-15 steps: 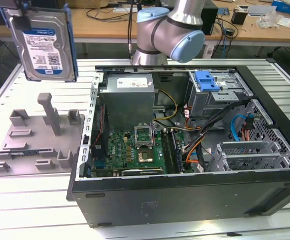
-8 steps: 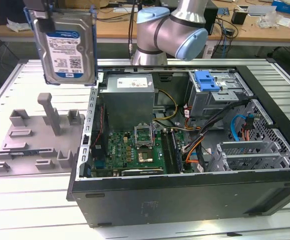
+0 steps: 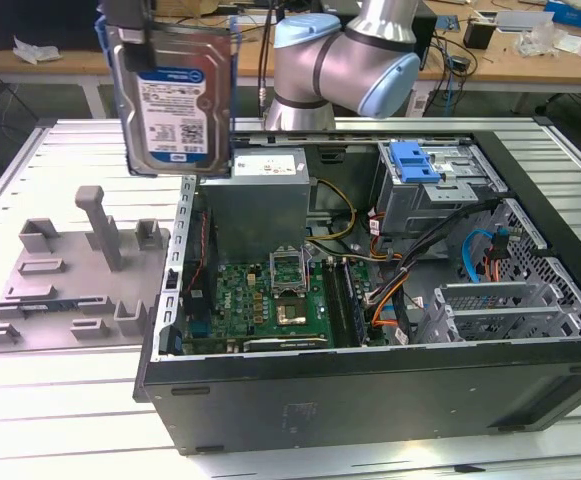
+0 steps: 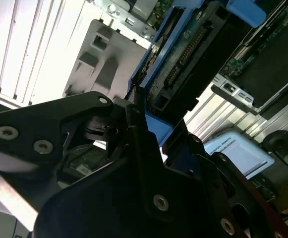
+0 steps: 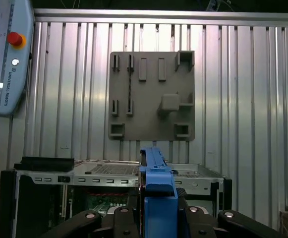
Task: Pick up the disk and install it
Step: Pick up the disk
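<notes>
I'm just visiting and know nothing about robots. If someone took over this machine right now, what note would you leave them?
Hand: shut on the disk, gripping the edge of its blue carrier.
Disk: upright in the air, clear of the open computer case and the grey fixture plate.
Done: disk picked up.
Left: not installed; the drive cage inside the case sits well apart from it.
</notes>
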`<action>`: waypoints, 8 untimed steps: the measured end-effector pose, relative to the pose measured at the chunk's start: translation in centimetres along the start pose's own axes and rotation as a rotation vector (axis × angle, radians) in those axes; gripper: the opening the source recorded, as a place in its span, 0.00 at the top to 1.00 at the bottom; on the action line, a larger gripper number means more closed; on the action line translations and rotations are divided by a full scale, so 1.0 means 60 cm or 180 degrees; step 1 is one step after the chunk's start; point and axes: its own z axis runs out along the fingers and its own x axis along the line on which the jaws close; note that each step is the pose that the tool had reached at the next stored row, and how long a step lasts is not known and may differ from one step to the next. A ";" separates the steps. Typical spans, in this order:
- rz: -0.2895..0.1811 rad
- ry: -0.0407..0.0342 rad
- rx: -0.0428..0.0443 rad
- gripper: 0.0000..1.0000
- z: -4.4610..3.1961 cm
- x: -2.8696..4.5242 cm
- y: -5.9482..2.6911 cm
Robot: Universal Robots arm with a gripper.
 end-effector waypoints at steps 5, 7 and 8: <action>0.0001 0.0000 0.0000 0.63 -0.003 0.011 -0.032; 0.0000 0.0000 0.0000 0.63 -0.004 0.015 -0.044; 0.0001 0.0000 0.0000 0.63 -0.004 0.018 -0.051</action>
